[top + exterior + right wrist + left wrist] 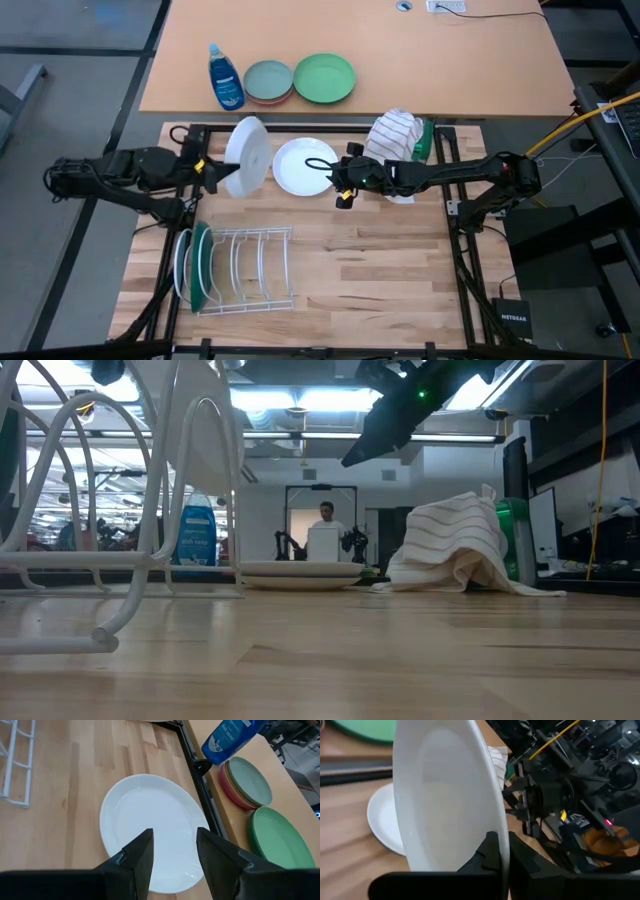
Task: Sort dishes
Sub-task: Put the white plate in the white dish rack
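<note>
A wire rack stands near the tabletop's front left corner, with a dark green plate and a white one on edge in its left slots. At the back edge lie a striped towel, and beyond it, on the tan desk, a soap bottle, a grey-blue plate over a pink one and a light green plate.

The low view shows the rack's wires cut off and blocking much of the left side.

The left tool is clamped on the rim of a white plate, held upright above the tabletop's back left. The right arm reaches in from the right; its tool hangs with fingers apart, empty, above the edge of a second white plate lying flat at the back middle.
</note>
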`<action>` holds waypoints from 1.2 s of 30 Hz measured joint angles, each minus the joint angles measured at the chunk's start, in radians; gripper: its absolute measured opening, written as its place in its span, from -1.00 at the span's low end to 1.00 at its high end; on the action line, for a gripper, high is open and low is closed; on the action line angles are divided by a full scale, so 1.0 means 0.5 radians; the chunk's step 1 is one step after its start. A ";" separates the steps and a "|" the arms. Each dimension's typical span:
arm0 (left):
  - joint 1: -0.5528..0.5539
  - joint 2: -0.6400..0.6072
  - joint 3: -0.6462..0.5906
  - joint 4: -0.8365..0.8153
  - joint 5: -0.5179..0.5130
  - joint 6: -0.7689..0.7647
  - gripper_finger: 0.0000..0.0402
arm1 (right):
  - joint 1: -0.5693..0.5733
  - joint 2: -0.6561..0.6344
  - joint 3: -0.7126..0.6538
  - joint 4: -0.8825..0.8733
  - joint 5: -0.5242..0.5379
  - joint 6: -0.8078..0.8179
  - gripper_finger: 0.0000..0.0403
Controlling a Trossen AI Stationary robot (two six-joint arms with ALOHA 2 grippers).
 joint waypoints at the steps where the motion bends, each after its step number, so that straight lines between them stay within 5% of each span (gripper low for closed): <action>1: -0.034 -0.003 0.000 -0.017 -0.023 -0.031 -1.00 | -0.001 0.000 0.000 0.001 0.000 0.001 -0.23; 15: -0.471 -0.009 0.068 -0.204 -0.398 -0.395 -1.00 | 0.000 0.000 0.000 0.001 -0.005 0.010 -0.23; 22: -0.669 0.020 0.118 -0.297 -0.495 -0.636 -1.00 | -0.001 0.000 0.000 0.004 -0.209 0.112 -0.23; 36: -0.835 0.048 0.118 -0.301 -0.621 -0.737 -1.00 | 0.001 0.106 0.000 0.342 -1.087 0.114 -0.23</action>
